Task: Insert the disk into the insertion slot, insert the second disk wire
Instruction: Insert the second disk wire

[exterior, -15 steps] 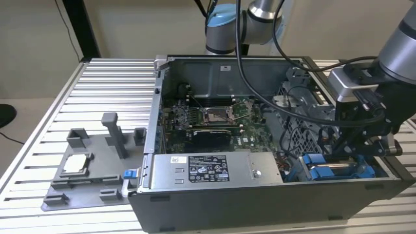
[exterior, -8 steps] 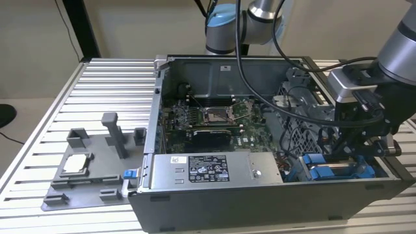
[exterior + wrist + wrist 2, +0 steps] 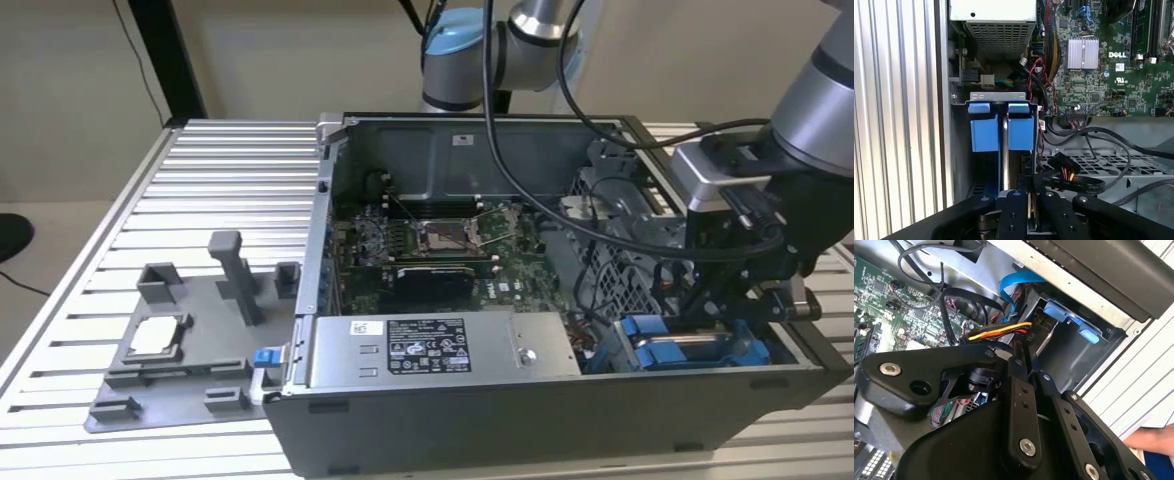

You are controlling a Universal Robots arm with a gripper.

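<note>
we find the gripper (image 3: pixel 727 300) low inside the open computer case (image 3: pixel 441 440), at the exterior view's right, just over the drive cage, because that is where the insertion slot (image 3: pixel 1002 165) sits. the disk (image 3: pixel 1020 134) already stands in that bay: two bright blue carrier tabs show side by side in the first wrist view, with a thin metal divider between them, so we judge the seating done and the cabling in hand. in the second wrist view the fingers (image 3: pixel 1019 405) stand close together, nearly shut, and seem to pinch the dark connector of the yellow, red and black wire (image 3: pixel 999 332); we cannot tell how firm the hold is. room is tight: the case wall runs just beside the bay, the power supply box (image 3: pixel 427 345) lies near on the exterior view's left, and loose black cables (image 3: pixel 1094 135) cross the perforated cage close by.
</note>
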